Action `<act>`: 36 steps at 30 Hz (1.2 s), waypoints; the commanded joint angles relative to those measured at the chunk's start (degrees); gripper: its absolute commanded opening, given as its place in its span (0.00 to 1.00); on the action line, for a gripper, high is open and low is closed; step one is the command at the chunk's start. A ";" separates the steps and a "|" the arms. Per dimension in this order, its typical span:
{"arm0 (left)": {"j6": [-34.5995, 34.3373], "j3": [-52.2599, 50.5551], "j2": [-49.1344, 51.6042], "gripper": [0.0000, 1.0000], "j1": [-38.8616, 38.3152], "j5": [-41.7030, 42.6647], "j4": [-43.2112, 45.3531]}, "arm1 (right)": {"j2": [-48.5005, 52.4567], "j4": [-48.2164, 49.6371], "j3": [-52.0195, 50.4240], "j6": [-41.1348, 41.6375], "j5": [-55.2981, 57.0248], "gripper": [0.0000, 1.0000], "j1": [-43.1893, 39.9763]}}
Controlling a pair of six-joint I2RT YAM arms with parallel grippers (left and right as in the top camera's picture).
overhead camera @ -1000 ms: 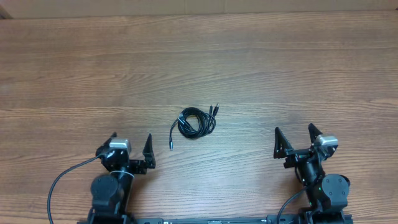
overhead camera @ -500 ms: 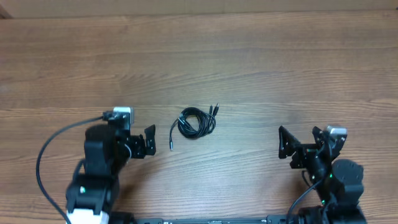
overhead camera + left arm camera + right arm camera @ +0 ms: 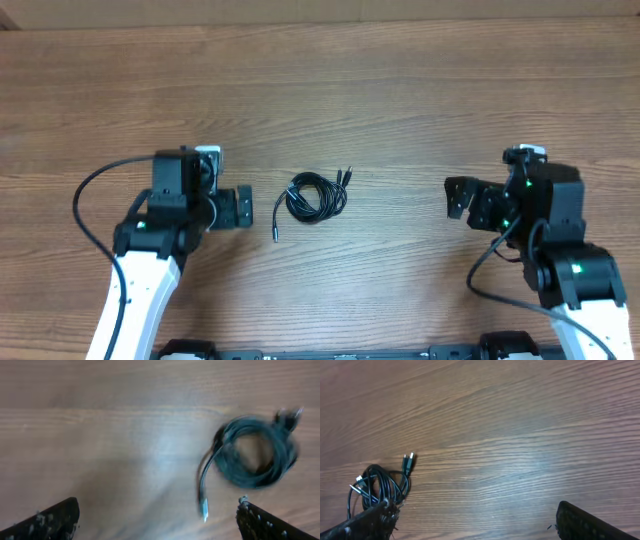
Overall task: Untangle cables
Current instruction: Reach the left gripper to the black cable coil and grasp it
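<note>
Wooden tabletop (image 3: 400, 90): carries one small item. Left gripper (image 3: 243, 208) and right gripper (image 3: 452, 200): jaws spread wide, each holding nothing. Cables (image 3: 317, 195): black coil with loose plug ends, lying between the grippers, nearer the left, touching neither.

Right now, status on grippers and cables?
Left gripper open, empty, near the cables. Right gripper open, empty, farther off. Cables coiled, one plug end trailing, untouched. Nothing in the way.
</note>
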 commanded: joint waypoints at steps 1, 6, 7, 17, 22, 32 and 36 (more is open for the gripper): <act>-1.86 1.01 2.75 1.00 0.11 11.78 8.09 | 1.60 2.14 1.49 0.04 -4.24 1.00 -0.09; -1.88 1.01 7.69 0.95 -9.79 8.24 21.24 | 1.73 5.11 1.49 0.02 -6.54 1.00 -0.09; -3.08 1.01 9.20 0.95 -12.70 4.39 22.86 | 1.73 5.01 1.49 0.04 -6.54 1.00 -0.09; -17.75 1.01 30.67 0.74 -27.04 2.75 36.39 | 1.75 4.48 1.49 0.02 -6.49 1.00 -0.09; -19.71 1.03 33.51 0.45 -28.79 4.96 36.63 | 1.75 4.46 1.49 0.04 -6.51 1.00 -0.09; -24.35 1.01 33.73 0.45 -29.55 5.51 35.45 | 1.75 4.24 1.49 0.02 -6.51 1.00 -0.09; -24.37 0.98 34.14 0.45 -30.05 5.49 35.01 | 1.75 4.24 1.49 0.02 -6.51 1.00 -0.09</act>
